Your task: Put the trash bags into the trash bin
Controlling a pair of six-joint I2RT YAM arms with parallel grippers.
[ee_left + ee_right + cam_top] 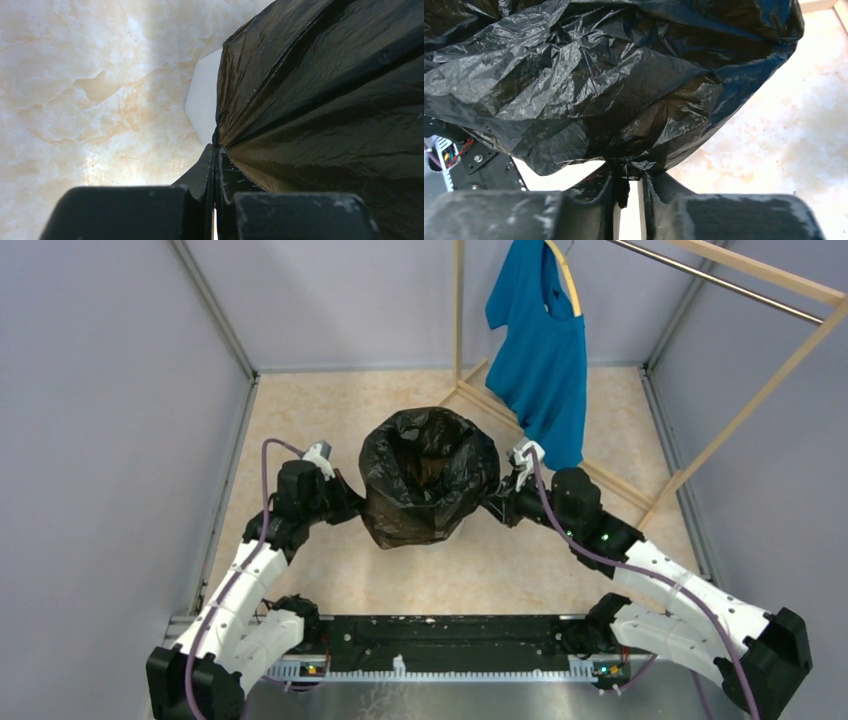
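Note:
The black trash bag (428, 480) is spread over the white trash bin, mouth open upward; only a sliver of the bin (453, 534) shows under its lower right edge. My left gripper (352, 508) is shut on the bag's left side. In the left wrist view the closed gripper (216, 147) pinches the taut bag (325, 100), with the bin's white wall (202, 102) beside it. My right gripper (497, 505) holds the bag's right side. In the right wrist view the gripper (629, 172) pinches a bunched fold of the bag (599, 75), with the white bin (569, 172) below.
A blue T-shirt (540, 350) hangs on a hanger from a wooden rack (720, 440) at the back right, close behind my right arm. Grey walls (100, 440) enclose the marbled floor (330, 410) on left, right and back.

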